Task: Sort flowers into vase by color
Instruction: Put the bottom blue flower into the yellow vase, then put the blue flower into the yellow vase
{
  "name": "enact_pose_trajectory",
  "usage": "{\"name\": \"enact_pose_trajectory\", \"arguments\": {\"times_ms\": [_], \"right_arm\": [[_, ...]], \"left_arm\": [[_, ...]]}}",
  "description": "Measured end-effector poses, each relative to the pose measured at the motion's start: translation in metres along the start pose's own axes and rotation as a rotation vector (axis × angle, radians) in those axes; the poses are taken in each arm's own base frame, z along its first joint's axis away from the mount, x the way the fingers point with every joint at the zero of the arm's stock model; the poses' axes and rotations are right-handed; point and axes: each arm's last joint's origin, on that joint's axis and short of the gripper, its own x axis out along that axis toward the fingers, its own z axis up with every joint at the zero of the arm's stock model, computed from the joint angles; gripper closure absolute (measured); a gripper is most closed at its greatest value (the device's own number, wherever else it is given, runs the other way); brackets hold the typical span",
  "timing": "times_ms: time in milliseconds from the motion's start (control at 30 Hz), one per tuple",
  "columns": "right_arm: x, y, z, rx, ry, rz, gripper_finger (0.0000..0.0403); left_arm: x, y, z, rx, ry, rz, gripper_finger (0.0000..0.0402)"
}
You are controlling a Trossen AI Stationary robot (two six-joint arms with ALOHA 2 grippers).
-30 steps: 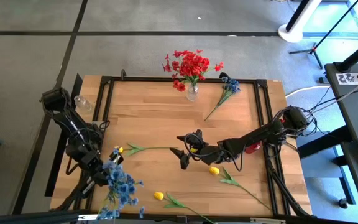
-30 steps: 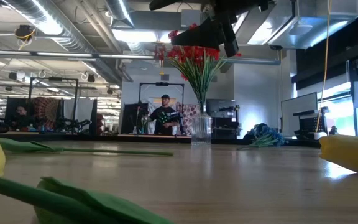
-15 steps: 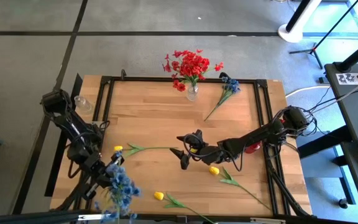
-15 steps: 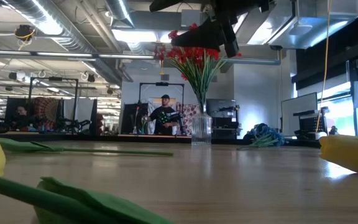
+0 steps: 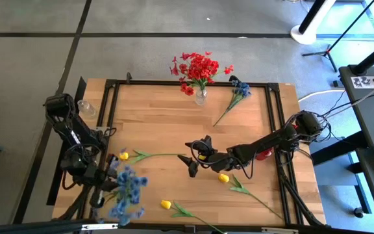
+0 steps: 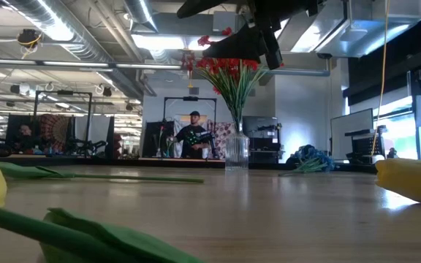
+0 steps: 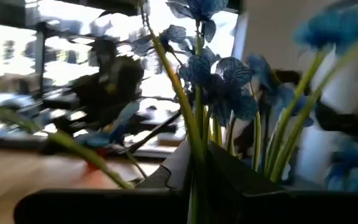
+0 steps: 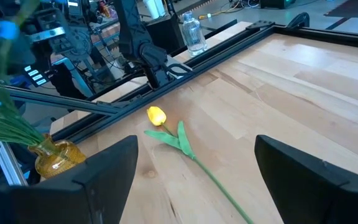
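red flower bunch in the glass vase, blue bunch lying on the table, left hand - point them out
red flower bunch (image 5: 200, 67), high view, on the blooms
blue flower bunch (image 5: 240, 88), high view, on the blooms
left hand (image 5: 113, 177), high view, between fingertips

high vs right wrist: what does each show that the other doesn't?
Only the high view: the red flowers in the clear vase at the table's far edge, the loose blue bunch beside it, and two more yellow tulips.

Only the right wrist view: an amber vase holding green stems, and the right gripper open.

Both: the yellow tulip lying on the wood near the left arm, and the clear bottle.
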Motion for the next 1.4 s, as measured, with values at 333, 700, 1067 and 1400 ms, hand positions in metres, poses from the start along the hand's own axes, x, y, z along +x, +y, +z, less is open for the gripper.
{"name": "enact_pose_trajectory", "arguments": {"times_ms": [333,700,1067,1400], "right_arm": [[0.0,0.0,0.0,-0.003,0.008,0.005,0.0079],[0.0,0.0,-0.001,-0.054,0.024,0.018,0.0079],[0.028,-0.026,-0.008,-0.105,0.048,-0.191,0.0079],[0.043,-0.155,0.013,0.236,0.274,-0.841,0.0079]], "left_arm": [[-0.021,-0.005,0.006,-0.008,0.054,0.021,0.0299],[-0.054,-0.005,0.019,-0.007,0.169,0.08,0.0238],[-0.069,-0.007,0.023,-0.032,0.195,0.028,0.0236],[-0.069,-0.009,0.021,-0.102,0.177,-0.013,0.0236]]}}
